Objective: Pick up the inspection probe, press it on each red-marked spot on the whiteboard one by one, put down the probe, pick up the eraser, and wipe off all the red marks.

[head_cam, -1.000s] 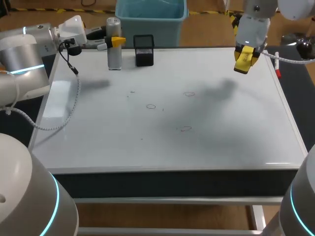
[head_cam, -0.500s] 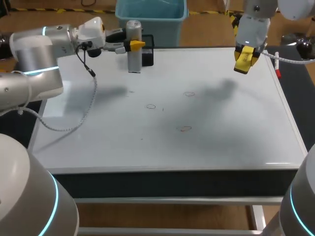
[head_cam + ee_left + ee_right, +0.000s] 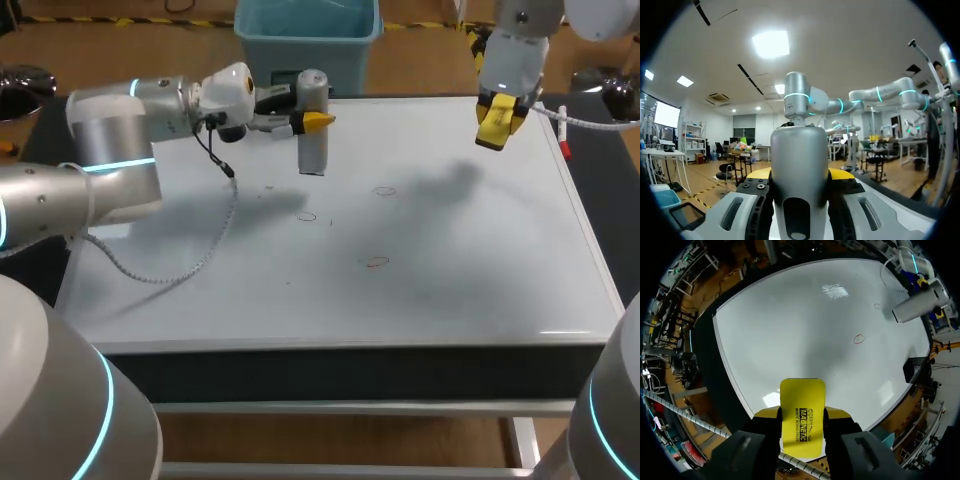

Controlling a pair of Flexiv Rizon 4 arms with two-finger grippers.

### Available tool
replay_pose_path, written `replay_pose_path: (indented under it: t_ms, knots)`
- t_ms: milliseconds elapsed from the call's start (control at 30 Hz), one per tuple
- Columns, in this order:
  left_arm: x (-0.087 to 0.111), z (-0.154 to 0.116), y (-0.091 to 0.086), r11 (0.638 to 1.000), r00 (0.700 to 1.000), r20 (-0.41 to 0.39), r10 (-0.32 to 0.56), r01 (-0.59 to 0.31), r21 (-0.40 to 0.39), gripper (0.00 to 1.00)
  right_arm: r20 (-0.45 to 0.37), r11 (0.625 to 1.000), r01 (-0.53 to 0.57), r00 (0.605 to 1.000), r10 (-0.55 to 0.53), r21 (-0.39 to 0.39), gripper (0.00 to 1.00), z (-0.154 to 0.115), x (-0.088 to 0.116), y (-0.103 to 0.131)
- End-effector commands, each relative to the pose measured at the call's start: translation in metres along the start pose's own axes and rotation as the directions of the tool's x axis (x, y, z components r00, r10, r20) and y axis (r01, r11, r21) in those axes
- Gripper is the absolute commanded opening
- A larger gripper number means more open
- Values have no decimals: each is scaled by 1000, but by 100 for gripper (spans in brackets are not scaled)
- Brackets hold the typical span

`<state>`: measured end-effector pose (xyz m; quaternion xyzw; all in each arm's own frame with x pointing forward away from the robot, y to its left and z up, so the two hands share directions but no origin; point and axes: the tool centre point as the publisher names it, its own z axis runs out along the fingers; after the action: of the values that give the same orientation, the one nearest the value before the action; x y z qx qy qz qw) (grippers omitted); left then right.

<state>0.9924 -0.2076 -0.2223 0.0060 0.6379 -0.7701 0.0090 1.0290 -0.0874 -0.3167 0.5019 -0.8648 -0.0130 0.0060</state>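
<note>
Left gripper (image 3: 313,121): yellow-tipped fingers clamped from two sides on the inspection probe (image 3: 799,160), a plain silver cylinder with a rounded top. Its long axis is upright and its lower end points down at the far part of the whiteboard (image 3: 470,290), just behind the three faint red marks (image 3: 376,262). Whether its foot touches the board cannot be told. Right gripper (image 3: 497,125): fingers pressed on both sides of a flat yellow eraser (image 3: 802,405), over the board's far right corner

Silver-white arms (image 3: 100,130) bear glowing cyan rings (image 3: 118,166), white cables (image 3: 190,262) and yellow-tipped hands (image 3: 314,122).
</note>
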Motion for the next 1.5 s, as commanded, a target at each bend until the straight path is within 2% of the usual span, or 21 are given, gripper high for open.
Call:
replay_pose_path:
  t_ms: [33, 467, 1133, 1500]
  knots:
    - [7, -2, 8, 1000, 1000, 18, -4, 4, 15, 0, -2, 1000, 2, 1000, -2, 1, 0, -1, 1, 0]
    - [27, -2, 28, 999, 999, 20, -49, 49, -15, 0, -2, 1000, 2, 1000, -2, 1, 0, -1, 1, 0]
    - [34, -7, 53, 997, 997, 26, -71, 72, -15, 0, -2, 1000, 2, 1000, -2, 1, 0, -1, 1, 0]
    - [35, -8, 58, 997, 997, 22, -76, 76, -22, 0, -2, 1000, 2, 1000, -2, 1, 0, -1, 1, 0]
